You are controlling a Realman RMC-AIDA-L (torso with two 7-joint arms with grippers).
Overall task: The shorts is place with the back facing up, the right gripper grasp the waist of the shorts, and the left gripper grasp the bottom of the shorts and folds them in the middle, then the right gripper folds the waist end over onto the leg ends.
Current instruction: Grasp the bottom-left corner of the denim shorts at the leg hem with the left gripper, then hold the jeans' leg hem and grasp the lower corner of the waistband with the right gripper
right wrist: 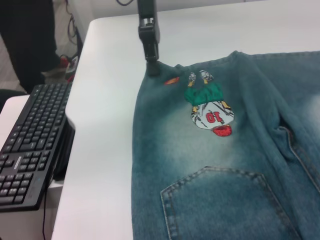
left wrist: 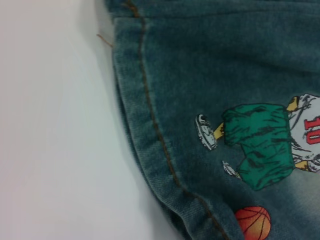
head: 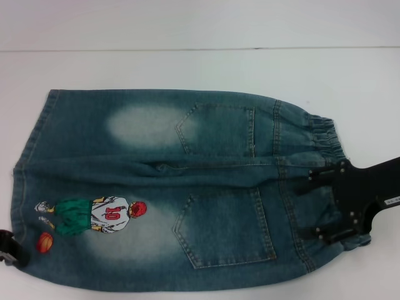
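Shorts point(head: 175, 187) flat on bench point(head: 187, 25), back up, long axis running pincer to pincer: right pincer point(head: 325, 203) over waist, left pincer point(head: 9, 250) at leg hem, left closing on the hem, right open.

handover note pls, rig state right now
Right gripper: on the waist end of the shorts, nearer pocket side.
Left gripper: at the leg hem corner by the basketball print.
Shorts: flat on the table, back up, both pockets showing.
Done: both grippers placed at their ends.
Left: lengthwise fold in the middle, then waist end over the leg ends.
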